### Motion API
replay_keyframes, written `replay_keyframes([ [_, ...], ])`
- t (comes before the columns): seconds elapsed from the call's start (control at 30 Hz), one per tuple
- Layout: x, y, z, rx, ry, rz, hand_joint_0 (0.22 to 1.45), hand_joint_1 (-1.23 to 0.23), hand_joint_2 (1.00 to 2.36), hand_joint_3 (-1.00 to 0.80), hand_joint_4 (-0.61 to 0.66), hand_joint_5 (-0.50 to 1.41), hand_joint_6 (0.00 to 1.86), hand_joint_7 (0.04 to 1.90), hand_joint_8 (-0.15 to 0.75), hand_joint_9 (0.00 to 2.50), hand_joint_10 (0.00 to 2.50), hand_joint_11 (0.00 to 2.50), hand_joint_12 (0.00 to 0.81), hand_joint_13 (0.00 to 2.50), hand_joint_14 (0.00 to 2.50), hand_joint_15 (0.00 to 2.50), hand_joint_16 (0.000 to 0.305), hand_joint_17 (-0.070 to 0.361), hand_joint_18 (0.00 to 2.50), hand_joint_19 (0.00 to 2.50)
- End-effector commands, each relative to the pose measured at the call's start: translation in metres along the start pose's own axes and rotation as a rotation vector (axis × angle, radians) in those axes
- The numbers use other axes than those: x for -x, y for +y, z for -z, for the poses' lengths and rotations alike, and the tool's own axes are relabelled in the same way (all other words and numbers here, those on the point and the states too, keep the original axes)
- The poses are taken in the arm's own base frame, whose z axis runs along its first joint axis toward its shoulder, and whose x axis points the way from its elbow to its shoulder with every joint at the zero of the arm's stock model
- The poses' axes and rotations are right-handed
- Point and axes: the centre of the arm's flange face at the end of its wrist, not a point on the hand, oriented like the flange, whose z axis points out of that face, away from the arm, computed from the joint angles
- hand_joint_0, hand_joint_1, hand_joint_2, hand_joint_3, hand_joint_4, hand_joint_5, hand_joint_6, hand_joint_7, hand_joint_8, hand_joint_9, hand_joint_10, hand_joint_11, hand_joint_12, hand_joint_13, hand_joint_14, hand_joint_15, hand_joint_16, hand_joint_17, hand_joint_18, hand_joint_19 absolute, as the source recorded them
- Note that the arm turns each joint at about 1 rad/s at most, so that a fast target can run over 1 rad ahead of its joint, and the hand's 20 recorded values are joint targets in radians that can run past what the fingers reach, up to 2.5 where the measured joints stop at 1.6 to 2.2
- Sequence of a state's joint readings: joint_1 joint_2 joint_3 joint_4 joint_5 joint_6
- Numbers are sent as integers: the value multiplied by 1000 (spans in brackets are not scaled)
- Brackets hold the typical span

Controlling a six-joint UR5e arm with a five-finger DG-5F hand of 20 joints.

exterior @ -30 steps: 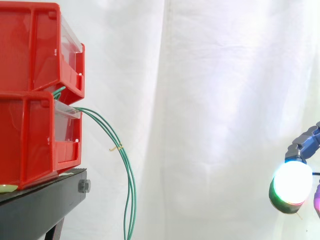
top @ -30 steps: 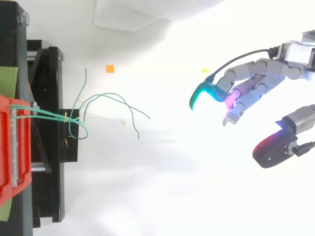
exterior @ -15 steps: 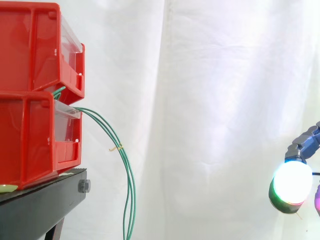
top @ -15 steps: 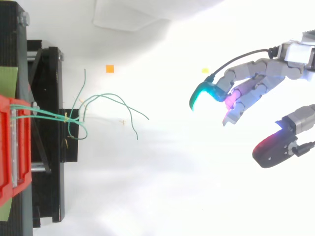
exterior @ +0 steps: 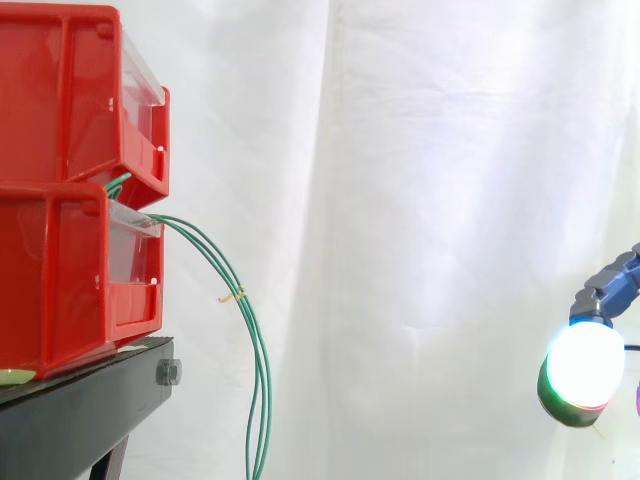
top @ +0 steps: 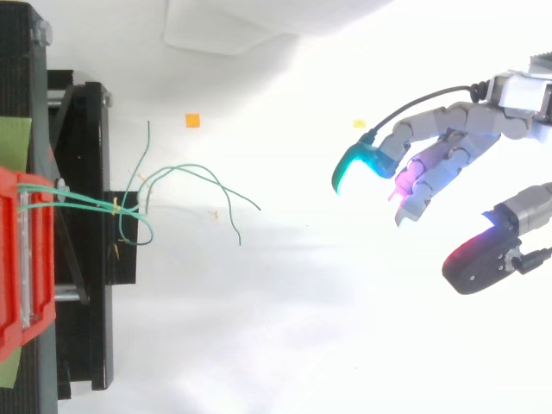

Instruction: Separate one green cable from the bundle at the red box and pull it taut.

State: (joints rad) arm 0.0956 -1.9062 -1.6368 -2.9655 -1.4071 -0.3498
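Several thin green cables (exterior: 262, 380) come out at the front of two stacked red bins (exterior: 60, 200), at the seam where the upper bin sits on the lower one. The bins stand on a black stand (exterior: 80, 410) at the left, before a white curtain (exterior: 430, 200). In the side view the cables arc out to the right, then bend and hang almost straight down past the bottom edge. A small pale tie (exterior: 233, 296) sits on them at the bend.

In the top view the cables' long axis runs left to right, from the bins across the stand. Past the stand their loose ends fan apart. One end (top: 148, 131) points toward the top edge. The others curve right and downward.

The hand (top: 448, 142) is at the far right, well apart from the cables, touching nothing. Its fingers are spread and loosely bent, holding nothing, and point left toward the cable ends. One fingertip (top: 354, 168) glows cyan and another magenta. The thumb pad (top: 470, 254) shows red. In the side view one pad (exterior: 583, 365) glows white near the right edge, lower than the bins.
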Motion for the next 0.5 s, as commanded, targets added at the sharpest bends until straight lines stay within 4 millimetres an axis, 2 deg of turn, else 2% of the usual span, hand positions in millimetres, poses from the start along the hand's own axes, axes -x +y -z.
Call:
replay_keyframes([
  [0.0, 0, 0, 0, 0, -1, 0, 486, -533, 1000, -500, 205, -175, 502, 700, 249, 946, 10, 344, 313, 758, 13, 385, 42, 94, 634, 711],
  [0.2, 0, 1, 0, 2, 0, 0, 483, -535, 1000, -500, 207, -174, 502, 701, 250, 912, 10, 341, 311, 708, 14, 373, 42, 95, 626, 689],
  [0.27, 0, 0, 0, 0, -1, 0, 474, -537, 1000, -500, 208, -174, 502, 703, 258, 871, 11, 341, 306, 640, 14, 361, 44, 98, 524, 660],
  [0.47, 0, 0, 0, 0, 1, 0, 472, -544, 1000, -500, 211, -179, 502, 707, 257, 804, 9, 321, 290, 550, 12, 337, 39, 89, 491, 657],
])
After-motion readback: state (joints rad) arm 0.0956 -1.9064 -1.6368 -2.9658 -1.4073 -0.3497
